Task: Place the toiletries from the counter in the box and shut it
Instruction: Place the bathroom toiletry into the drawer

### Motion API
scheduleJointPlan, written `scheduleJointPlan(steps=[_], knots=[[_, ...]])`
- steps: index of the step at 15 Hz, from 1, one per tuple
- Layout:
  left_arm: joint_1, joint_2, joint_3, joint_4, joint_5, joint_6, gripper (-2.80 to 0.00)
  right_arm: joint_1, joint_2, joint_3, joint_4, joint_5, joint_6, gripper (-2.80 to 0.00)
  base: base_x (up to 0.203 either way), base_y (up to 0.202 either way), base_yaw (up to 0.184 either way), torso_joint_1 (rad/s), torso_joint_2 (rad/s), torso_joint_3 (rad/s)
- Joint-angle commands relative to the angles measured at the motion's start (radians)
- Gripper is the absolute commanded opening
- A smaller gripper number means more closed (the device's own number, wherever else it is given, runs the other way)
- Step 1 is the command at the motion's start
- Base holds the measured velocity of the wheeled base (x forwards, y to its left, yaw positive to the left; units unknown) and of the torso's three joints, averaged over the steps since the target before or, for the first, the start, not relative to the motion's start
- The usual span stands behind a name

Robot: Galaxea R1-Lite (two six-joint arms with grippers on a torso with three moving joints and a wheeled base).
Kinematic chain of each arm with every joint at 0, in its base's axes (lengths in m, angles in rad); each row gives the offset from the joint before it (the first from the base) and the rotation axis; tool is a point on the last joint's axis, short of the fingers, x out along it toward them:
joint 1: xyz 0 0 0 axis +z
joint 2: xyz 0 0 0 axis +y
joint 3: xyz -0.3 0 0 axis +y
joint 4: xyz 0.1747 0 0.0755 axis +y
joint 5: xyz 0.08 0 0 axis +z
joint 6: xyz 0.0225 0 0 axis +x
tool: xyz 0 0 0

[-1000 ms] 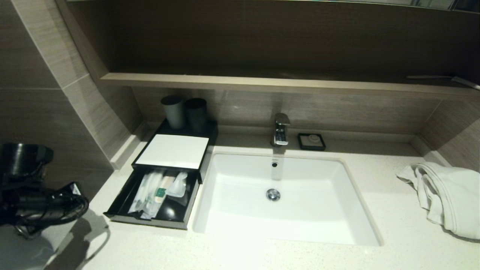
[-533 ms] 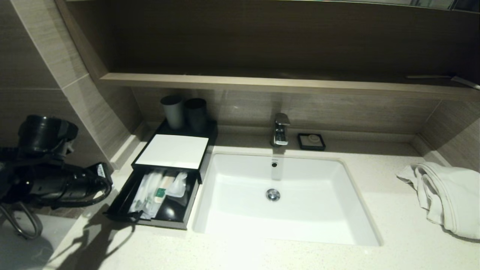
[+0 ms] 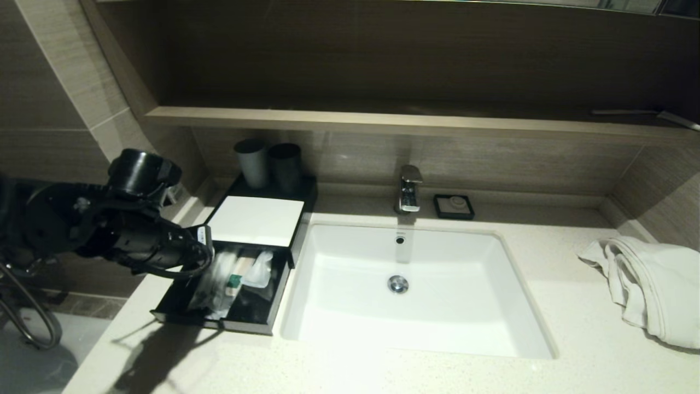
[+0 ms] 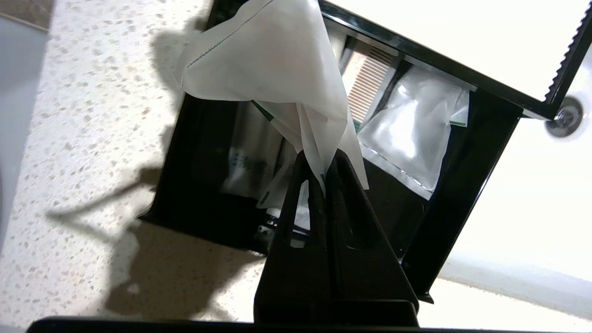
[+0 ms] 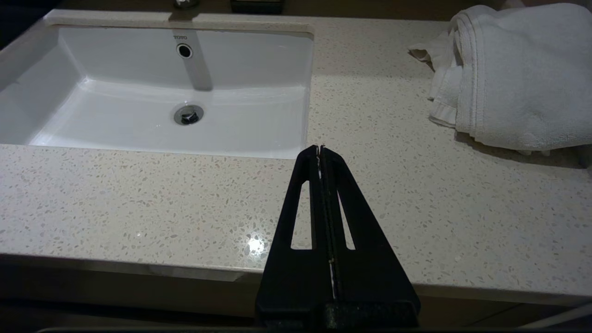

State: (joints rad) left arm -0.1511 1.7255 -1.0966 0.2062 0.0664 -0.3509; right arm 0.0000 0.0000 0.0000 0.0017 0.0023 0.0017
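The black box (image 3: 256,220) with a white top stands at the counter's (image 3: 574,350) back left. Its drawer (image 3: 247,324) is pulled out and holds several translucent sachets (image 3: 258,270), also seen in the left wrist view (image 4: 411,134). My left gripper (image 3: 206,261) hangs over the drawer's left part. In the left wrist view it (image 4: 322,159) is shut on the corner of a white sachet (image 4: 273,64), which is above the drawer (image 4: 467,185). My right gripper (image 5: 320,149) is shut and empty over the counter's front edge (image 5: 138,199), right of the sink; it is outside the head view.
A white sink (image 3: 415,334) is set in the counter's middle, with a faucet (image 3: 410,189) and a small black soap dish (image 3: 454,206) behind it. Two grey cups (image 3: 269,163) stand on the back of the box. A white towel (image 3: 651,287) lies at the right. A wooden shelf (image 3: 383,120) overhangs the back.
My left arm has swung up and to the right, from beside the counter's left end to over the open drawer. The drawer, the sachets in it and the right arm have not moved.
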Motion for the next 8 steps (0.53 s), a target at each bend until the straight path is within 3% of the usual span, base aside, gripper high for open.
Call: scheduleJointPlan(steps=[1, 4, 8], knots=[[-0.011, 0.071, -0.050, 0.035, 0.001, 0.021, -2.80, 0.000, 0.000, 0.000, 0.000, 0.001, 0.000, -2.80, 0.000, 0.000, 0.000, 0.000, 0.00, 0.000], [-0.044, 0.070, -0.057, 0.072, -0.016, 0.108, -2.80, 0.000, 0.000, 0.000, 0.000, 0.001, 0.000, -2.80, 0.000, 0.000, 0.000, 0.000, 0.00, 0.000], [-0.103, 0.048, -0.052, 0.098, -0.042, 0.117, -2.80, 0.000, 0.000, 0.000, 0.000, 0.001, 0.000, -2.80, 0.000, 0.000, 0.000, 0.000, 0.00, 0.000]])
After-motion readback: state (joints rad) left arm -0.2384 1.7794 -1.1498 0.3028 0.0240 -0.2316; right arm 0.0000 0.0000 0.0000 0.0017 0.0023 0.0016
